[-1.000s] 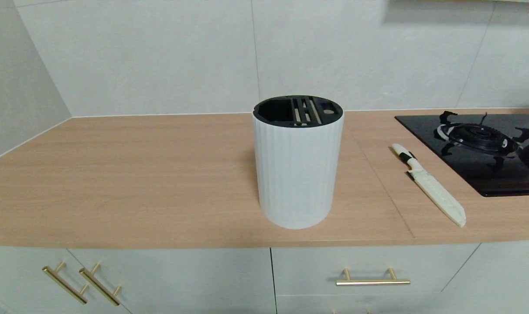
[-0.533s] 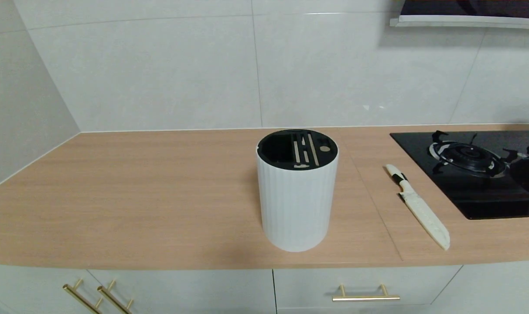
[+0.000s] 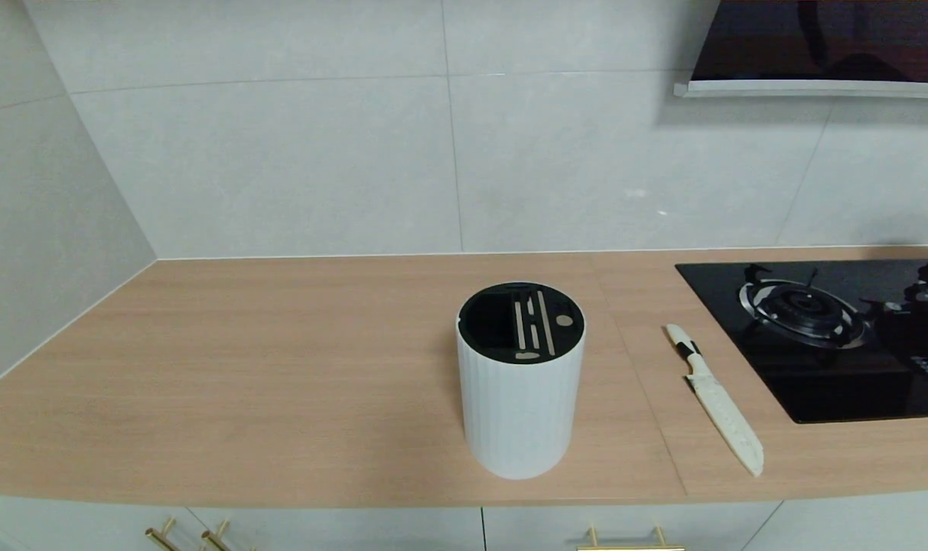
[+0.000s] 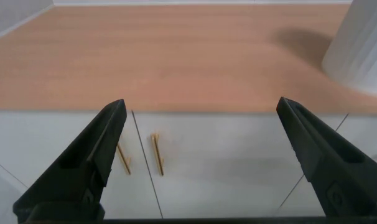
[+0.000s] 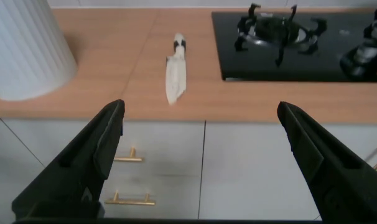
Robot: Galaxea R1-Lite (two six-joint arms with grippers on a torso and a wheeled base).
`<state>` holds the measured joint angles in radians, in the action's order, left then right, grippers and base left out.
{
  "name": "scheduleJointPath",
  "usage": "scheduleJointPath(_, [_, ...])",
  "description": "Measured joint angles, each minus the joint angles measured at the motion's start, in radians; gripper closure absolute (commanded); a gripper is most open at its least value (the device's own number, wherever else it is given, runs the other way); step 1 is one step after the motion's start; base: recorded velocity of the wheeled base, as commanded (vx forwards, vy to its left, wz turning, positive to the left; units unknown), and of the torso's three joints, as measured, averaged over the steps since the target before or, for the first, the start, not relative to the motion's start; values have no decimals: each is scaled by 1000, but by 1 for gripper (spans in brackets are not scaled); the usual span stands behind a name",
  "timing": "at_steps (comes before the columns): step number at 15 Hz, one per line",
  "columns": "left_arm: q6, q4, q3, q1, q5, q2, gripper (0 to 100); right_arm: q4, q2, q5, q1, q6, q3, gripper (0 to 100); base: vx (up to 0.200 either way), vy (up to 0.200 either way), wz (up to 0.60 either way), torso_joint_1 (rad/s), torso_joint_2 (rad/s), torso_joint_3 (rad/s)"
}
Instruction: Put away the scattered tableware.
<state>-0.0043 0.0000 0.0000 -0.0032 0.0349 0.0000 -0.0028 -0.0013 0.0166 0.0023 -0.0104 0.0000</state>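
Right gripper (image 5: 201, 107) is spread wide and holds nothing. It hangs before the cabinet front (image 5: 251, 168), well short of the knife (image 5: 176, 71) ahead. Left gripper (image 4: 201, 109) is equally wide and empty. The knife lies flat on the countertop (image 3: 280, 367), right of the white ribbed knife holder (image 3: 521, 413), long axis front-to-back — handle toward the wall (image 3: 280, 153), tip toward the robot.

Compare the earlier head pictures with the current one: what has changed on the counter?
Only the head camera shifted, so everything sits lower and smaller in view. The knife lies beside the white holder on the counter, just as before. Nothing was grasped or released.
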Motion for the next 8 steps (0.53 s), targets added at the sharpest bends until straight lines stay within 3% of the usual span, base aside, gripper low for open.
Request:
scheduleJointPath(6, [0,0,0,0,0,0,0,0,0,-3,0,2,0,0,0,0,0,223,-461,-246])
scheduleJointPath(8, [0,0,0,0,0,0,0,0,0,-3,0,3,0,0,0,0,0,33,-94,-38])
